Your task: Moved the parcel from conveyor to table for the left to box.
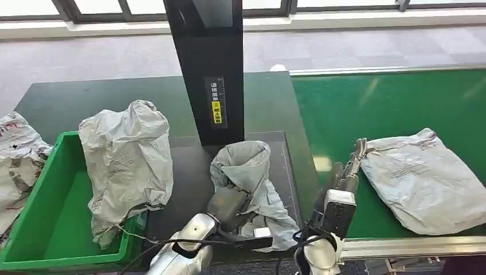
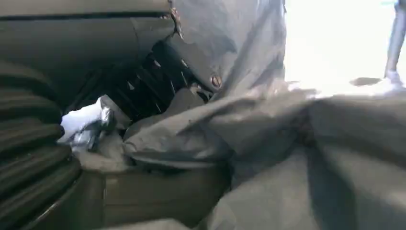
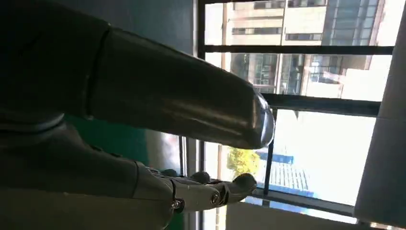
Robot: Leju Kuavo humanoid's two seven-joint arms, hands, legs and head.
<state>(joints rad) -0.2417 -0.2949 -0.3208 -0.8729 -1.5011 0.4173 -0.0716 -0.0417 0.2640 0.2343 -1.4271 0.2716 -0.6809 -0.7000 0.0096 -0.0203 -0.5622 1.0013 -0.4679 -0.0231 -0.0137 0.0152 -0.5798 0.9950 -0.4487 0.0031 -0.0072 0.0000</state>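
A crumpled grey parcel lies on the dark table in front of the black post. My left hand grips its near side. In the left wrist view its dark fingers are buried in the folds of that parcel. A second grey parcel lies flat on the green conveyor. My right hand is stretched out just beside that parcel's left corner, and I cannot tell whether they touch. In the right wrist view, the right hand holds nothing, with thumb and fingers extended.
A green bin stands at the left with another grey parcel draped over its right wall. One more parcel lies at the far left. A black post rises from the table. The conveyor's metal rail runs along its near edge.
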